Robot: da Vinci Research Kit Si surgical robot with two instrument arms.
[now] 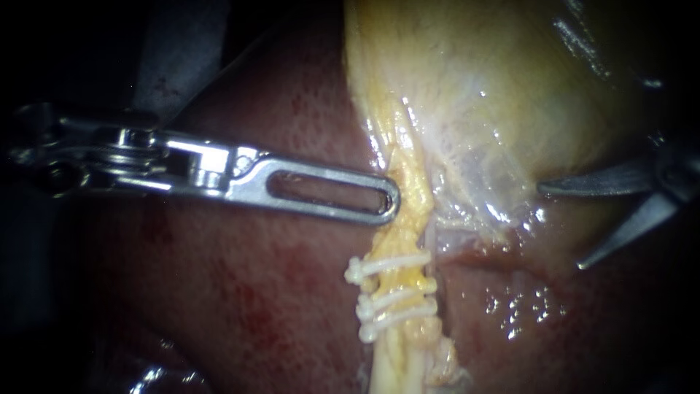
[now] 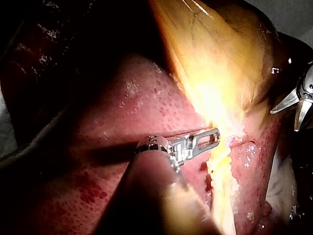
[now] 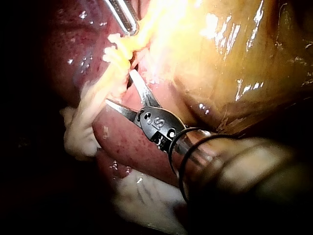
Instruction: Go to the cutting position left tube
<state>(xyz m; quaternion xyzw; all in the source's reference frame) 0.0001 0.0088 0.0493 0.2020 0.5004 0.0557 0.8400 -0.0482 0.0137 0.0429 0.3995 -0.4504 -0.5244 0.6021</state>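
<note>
A yellow tube (image 1: 405,219) runs down from the pale gallbladder (image 1: 496,87) and carries three white clips (image 1: 394,295) across it. My left instrument (image 1: 390,198) reaches in over the liver (image 1: 240,292); its slotted jaws lie together with their tip touching the tube's left edge just above the clips. My right instrument (image 1: 560,226) has two thin blades. They stand open well to the right of the tube, with nothing between them. In the right wrist view the open blades (image 3: 120,88) point at the tube (image 3: 113,66). The left wrist view shows the left instrument (image 2: 211,139) at the bright tube (image 2: 222,166).
Dark red liver surrounds the tube on both sides. A wet, glistening fold (image 1: 525,299) lies below the blades. The gallbladder wall (image 3: 230,58) bulges close beside the right instrument's shaft. Whitish tissue (image 3: 78,132) hangs beside the tube in the right wrist view.
</note>
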